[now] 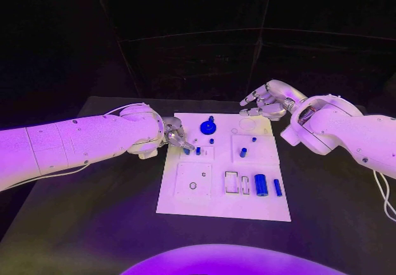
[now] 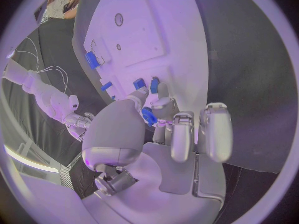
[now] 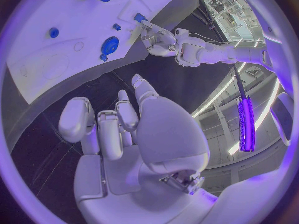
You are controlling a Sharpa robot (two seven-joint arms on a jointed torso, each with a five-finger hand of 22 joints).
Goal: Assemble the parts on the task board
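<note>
The board (image 1: 198, 200) lay in the middle of the black table (image 1: 99, 229). The left hand (image 1: 175, 134) was at the board's left edge, fingers down among small blue pegs (image 1: 198, 151). In the left wrist view the same hand (image 2: 163, 115) held thumb and a fingertip around a blue part, its other fingers curled beside it; the head view did not resolve this part, the arm and fingers standing in the way.

The right hand (image 1: 269, 100) hung above the table just beyond the board's far right corner, well apart from the left hand. In its own wrist view the right hand (image 3: 121, 127) held nothing, its fingers (image 3: 76, 120) partly curled and spread apart.

A round blue gear (image 1: 208, 128) stood near the board's far edge, close to the left hand's fingertips; the right wrist view showed the gear (image 3: 109, 45) with toothed rim. A large blue cylinder (image 1: 261, 184) and a slimmer pin (image 1: 277, 187) lay side by side near the board's right near corner, beside two rectangular slots (image 1: 232, 182). Another short peg (image 1: 242, 152) lay in the right middle recess. A ring-shaped hole (image 1: 193, 185) marked the left near panel. A white cable (image 1: 384, 197) trailed beneath the right arm.
</note>
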